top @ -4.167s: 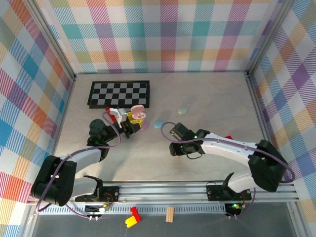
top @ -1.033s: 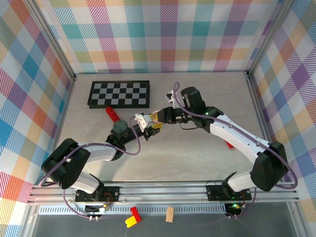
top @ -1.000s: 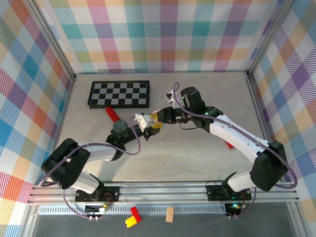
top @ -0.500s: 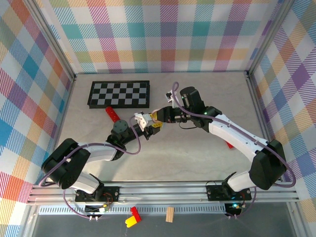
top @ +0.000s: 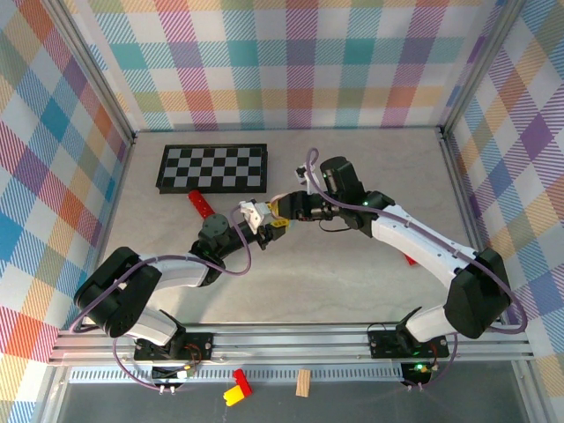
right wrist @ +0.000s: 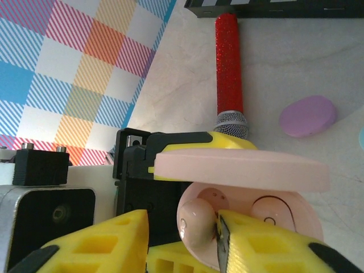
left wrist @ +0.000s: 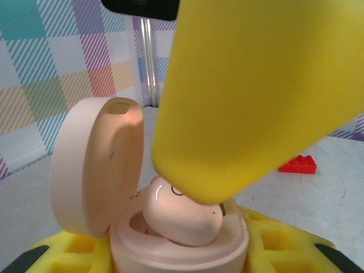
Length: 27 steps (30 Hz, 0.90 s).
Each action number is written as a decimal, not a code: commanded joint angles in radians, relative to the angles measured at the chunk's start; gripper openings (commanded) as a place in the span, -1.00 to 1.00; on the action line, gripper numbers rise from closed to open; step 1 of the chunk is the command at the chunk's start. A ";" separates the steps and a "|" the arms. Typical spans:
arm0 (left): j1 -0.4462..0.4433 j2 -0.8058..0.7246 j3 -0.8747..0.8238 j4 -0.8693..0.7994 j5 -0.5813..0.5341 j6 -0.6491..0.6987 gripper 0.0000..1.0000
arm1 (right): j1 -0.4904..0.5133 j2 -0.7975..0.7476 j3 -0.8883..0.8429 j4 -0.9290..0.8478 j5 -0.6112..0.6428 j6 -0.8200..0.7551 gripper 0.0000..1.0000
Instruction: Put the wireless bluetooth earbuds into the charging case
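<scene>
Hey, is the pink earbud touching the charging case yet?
Touching. Left wrist view: the pink earbud sits down in the well of the open charging case, no gap.

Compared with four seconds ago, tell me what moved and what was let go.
The right arm swung from mid-table over to the open pink charging case, which the left arm nudged slightly rightward. In the last second the right fingers parted, letting go of the pink earbud now sitting in the case. The left fingers stay shut on the case; the checkerboard has not moved.
</scene>
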 commanded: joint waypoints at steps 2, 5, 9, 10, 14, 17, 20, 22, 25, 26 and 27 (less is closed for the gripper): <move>-0.010 -0.014 0.017 0.077 -0.008 -0.003 -0.29 | -0.004 -0.058 0.014 -0.059 0.060 -0.049 -0.13; -0.008 -0.015 0.011 0.071 -0.003 0.001 -0.29 | -0.004 -0.088 0.041 -0.097 0.078 -0.100 -0.06; -0.008 -0.024 0.007 0.047 0.021 0.035 -0.28 | -0.005 -0.086 0.100 -0.127 0.098 -0.142 -0.08; -0.008 -0.029 0.006 0.032 0.029 0.046 -0.28 | -0.007 -0.079 0.117 -0.132 0.101 -0.149 -0.13; -0.008 -0.052 0.015 -0.034 0.055 0.079 -0.27 | -0.007 -0.032 0.190 -0.136 0.089 -0.169 -0.33; -0.008 -0.062 0.016 -0.036 0.061 0.082 -0.27 | -0.009 0.018 0.238 -0.157 0.090 -0.172 -0.40; -0.008 -0.072 0.019 -0.043 0.057 0.072 -0.28 | -0.012 0.070 0.279 -0.204 0.088 -0.172 -0.42; -0.008 -0.077 0.020 -0.040 0.052 0.056 -0.29 | -0.012 0.077 0.275 -0.204 0.073 -0.170 -0.43; -0.008 -0.076 0.019 -0.016 0.042 0.025 -0.30 | -0.012 0.065 0.250 -0.204 0.056 -0.168 -0.48; -0.008 -0.072 0.017 -0.003 0.037 0.013 -0.31 | -0.012 0.056 0.236 -0.206 0.053 -0.166 -0.49; -0.008 -0.067 0.017 0.009 0.032 0.000 -0.31 | -0.012 0.044 0.224 -0.206 0.051 -0.167 -0.49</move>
